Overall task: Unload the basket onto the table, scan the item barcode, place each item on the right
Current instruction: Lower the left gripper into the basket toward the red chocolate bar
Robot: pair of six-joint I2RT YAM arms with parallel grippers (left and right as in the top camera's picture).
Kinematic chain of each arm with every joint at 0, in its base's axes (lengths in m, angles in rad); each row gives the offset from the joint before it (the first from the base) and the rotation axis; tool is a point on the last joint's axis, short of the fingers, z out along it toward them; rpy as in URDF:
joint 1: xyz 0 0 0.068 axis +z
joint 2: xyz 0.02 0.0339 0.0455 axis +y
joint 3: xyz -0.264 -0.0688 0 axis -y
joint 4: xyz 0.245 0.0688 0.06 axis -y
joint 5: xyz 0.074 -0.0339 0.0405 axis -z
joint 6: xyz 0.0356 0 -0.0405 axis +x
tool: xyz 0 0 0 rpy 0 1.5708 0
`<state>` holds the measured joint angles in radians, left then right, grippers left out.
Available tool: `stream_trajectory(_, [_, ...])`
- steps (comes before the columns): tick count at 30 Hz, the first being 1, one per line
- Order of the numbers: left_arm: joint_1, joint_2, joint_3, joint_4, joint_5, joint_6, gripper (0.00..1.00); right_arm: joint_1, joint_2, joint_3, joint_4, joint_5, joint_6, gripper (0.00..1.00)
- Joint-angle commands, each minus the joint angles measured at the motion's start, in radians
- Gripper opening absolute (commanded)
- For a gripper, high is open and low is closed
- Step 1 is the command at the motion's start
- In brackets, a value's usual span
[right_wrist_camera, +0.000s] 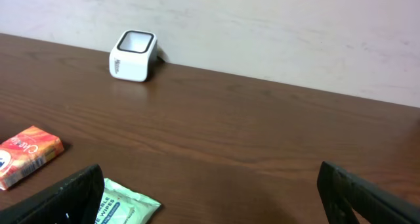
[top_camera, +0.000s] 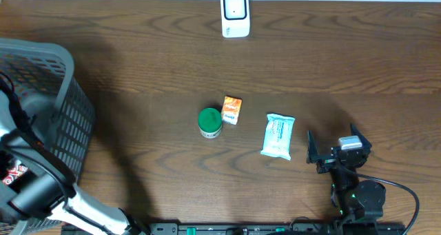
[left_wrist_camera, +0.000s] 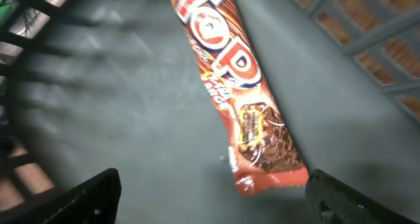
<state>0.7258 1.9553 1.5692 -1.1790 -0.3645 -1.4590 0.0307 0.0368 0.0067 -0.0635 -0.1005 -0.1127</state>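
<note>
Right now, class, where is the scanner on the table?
In the overhead view the scanner stands at the far edge, near the middle, well beyond the green tub and orange pack.

Snack wrapper (left_wrist_camera: 239, 86) runs off the top edge, print blurred; wipes pack (right_wrist_camera: 128, 207) clipped at the bottom, perhaps half hidden.

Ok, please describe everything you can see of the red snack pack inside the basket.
The red snack pack is a long, glossy, foil-like wrapper with big letters reading TOP and a picture of a chocolate biscuit near its crimped lower end. It lies flat and diagonal on the grey basket floor; its upper end leaves the frame. The open left gripper hangs over it, not gripping it.
</note>
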Motion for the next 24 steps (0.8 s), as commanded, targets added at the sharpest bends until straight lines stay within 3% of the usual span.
stream_trajectory(1, [0.005, 0.042, 0.003, 0.028, -0.014, -0.015, 0.9, 0.01, -0.004, -0.001, -0.003, -0.002, 0.011, 0.99])
stream_trajectory(7, [0.005, 0.118, 0.003, 0.108, -0.013, 0.051, 0.91, 0.01, -0.004, -0.001, -0.003, -0.002, 0.011, 0.99])
stream_trajectory(16, [0.005, 0.194, 0.003, 0.131, -0.013, 0.052, 0.87, 0.01, -0.004, -0.001, -0.003, -0.002, 0.011, 0.99])
stream_trajectory(21, [0.005, 0.23, -0.02, 0.122, -0.014, 0.073, 0.75, 0.01, -0.004, -0.001, -0.003, -0.002, 0.011, 0.99])
stream_trajectory(24, [0.005, 0.233, -0.049, 0.122, -0.013, 0.11, 0.48, 0.01, -0.004, -0.001, -0.003, -0.002, 0.011, 0.99])
